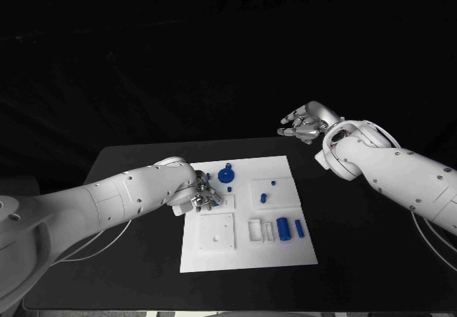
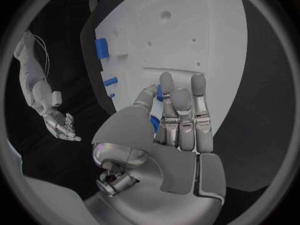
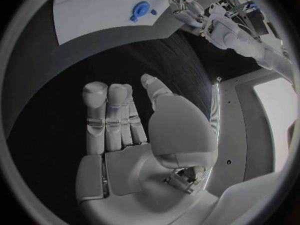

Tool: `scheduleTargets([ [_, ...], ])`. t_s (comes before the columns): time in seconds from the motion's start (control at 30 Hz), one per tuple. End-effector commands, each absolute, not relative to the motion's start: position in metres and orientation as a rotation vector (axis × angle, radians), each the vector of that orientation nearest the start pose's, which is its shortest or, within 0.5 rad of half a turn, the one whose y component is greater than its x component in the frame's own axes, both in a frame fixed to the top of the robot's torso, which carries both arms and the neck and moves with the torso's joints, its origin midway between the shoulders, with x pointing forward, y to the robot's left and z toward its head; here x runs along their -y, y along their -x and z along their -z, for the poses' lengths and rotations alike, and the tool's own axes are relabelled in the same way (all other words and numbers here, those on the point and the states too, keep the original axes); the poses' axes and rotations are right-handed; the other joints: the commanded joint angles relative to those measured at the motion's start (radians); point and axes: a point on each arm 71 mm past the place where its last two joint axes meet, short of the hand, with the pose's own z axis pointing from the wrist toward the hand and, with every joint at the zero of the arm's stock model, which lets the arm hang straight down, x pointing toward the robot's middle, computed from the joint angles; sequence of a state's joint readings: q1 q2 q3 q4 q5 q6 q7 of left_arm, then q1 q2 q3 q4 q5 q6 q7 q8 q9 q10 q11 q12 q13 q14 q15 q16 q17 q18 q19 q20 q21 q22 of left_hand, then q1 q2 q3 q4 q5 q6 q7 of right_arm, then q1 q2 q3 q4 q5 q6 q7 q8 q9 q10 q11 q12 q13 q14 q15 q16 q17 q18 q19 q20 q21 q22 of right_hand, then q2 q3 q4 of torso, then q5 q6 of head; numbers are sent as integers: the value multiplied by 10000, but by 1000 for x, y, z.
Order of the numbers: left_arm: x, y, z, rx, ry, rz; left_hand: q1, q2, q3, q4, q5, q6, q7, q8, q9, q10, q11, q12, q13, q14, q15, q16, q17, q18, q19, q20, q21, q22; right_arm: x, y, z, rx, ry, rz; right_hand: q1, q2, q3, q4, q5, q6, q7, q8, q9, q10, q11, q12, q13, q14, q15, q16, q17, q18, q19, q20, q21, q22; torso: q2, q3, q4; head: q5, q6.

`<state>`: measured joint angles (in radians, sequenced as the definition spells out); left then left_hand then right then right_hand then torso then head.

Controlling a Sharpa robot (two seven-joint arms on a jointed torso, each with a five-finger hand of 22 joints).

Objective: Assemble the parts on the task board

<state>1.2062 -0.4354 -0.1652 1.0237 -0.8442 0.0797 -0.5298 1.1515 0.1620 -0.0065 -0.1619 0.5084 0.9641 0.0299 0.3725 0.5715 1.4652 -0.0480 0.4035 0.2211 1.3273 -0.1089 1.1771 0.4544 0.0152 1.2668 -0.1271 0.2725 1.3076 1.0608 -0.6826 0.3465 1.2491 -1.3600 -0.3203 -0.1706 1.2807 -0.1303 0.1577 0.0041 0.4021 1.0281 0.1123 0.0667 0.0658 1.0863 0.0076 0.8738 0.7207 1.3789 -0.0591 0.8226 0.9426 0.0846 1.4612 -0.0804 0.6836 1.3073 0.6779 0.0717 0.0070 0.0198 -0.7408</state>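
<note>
A flat white rectangular task board (image 1: 286, 247) lies mid-counter, carrying several small blue plastic parts (image 1: 282, 228). The left robot hand (image 1: 202, 197) pinches one blue part at the board's left edge; the right robot hand (image 1: 306, 123) hovers spread, far right.

Blocked at nine o'clock on the flat white task board (image 1: 286, 254): silver left hand (image 1: 200, 197) down on that edge. Crowded at twelve by the round blue wheel part (image 1: 226, 175), at four by flat-lying blue cylinders (image 1: 282, 228). Open black table (image 1: 362, 264) toward three; silver right hand (image 1: 306, 123) raised beyond one o'clock.
</note>
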Motion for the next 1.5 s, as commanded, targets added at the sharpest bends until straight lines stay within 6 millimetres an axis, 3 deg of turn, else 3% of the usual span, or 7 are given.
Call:
scheduleTargets([
  [0.03,-151,-529,290,-24216,4337,3809,98,188,104,-278,123,-56,-50,98,86,144,-4,-60,-19,-47,3,56,19,-142,-98,-9,76,192,227,-554,148,-15289,-2953,-6485,-51,-6,-8,56,68,-10,11,-44,-13,8,-6,53,-9,-15,-16,58,-16,95,92,10,33,824,-1,-5,-6,3,-2],
  [0.3,-155,-527,288,-24007,4458,4046,164,334,386,-888,615,-103,10,285,265,259,-1,-100,-64,8,-8,86,52,-96,-125,-26,218,204,225,-552,148,-15322,-2925,-6566,-57,-16,23,49,79,-8,12,-45,-14,4,-6,52,-8,-17,-17,58,-15,96,86,9,18,819,4,-3,8,-9,-5],
  [0.53,-161,-522,281,-23850,4701,4586,110,428,527,-1169,665,-4,15,291,265,343,-5,-122,-91,48,-21,87,94,-66,-171,-33,342,202,221,-548,148,-15331,-2803,-6841,-24,-8,65,14,78,10,10,-42,-12,3,-10,51,-9,-21,-20,56,-16,93,82,7,27,821,-14,-9,20,-9,33],
  [0.93,-164,-514,238,-23394,4776,9177,197,667,712,-1193,417,-70,63,338,353,187,15,-124,-81,6,4,-29,-3,-44,-264,-19,401,192,208,-528,147,-14937,-1907,-8429,26,-35,279,-295,594,190,-19,-46,-15,79,-56,68,2,28,-64,87,7,59,121,-34,259,867,-20,-30,17,10,261],
  [1.23,-163,-499,219,-23300,5190,13505,-468,638,1235,-1220,1234,-425,29,897,1416,-168,31,131,53,-310,57,209,-5,-25,-482,46,457,201,180,-497,162,-15596,-189,-9649,188,71,506,-949,483,312,-31,-48,-18,141,-82,117,98,98,-94,156,117,-1,135,-68,849,962,-1,-58,-4,33,550],
  [1.4,-167,-489,216,-23687,4997,15104,-795,622,1592,-1217,1489,-537,4,1025,2010,-293,39,256,86,-416,67,331,-44,-25,-556,54,491,201,163,-478,174,-15896,828,-10094,173,161,482,-1250,332,313,-27,-47,-19,172,-81,97,138,116,-93,152,154,-3,95,-70,994,970,-1,-10,3,61,696],
  [1.5,-169,-486,215,-23817,4902,15550,-806,592,1686,-1207,1497,-502,9,952,2142,-316,21,295,86,-422,69,362,-77,-17,-560,56,517,194,155,-470,178,-15967,1213,-10249,158,192,422,-1347,263,276,-19,-48,-20,183,-77,89,154,123,-88,157,172,-1,83,-66,1052,973,-4,-18,5,67,758],
])
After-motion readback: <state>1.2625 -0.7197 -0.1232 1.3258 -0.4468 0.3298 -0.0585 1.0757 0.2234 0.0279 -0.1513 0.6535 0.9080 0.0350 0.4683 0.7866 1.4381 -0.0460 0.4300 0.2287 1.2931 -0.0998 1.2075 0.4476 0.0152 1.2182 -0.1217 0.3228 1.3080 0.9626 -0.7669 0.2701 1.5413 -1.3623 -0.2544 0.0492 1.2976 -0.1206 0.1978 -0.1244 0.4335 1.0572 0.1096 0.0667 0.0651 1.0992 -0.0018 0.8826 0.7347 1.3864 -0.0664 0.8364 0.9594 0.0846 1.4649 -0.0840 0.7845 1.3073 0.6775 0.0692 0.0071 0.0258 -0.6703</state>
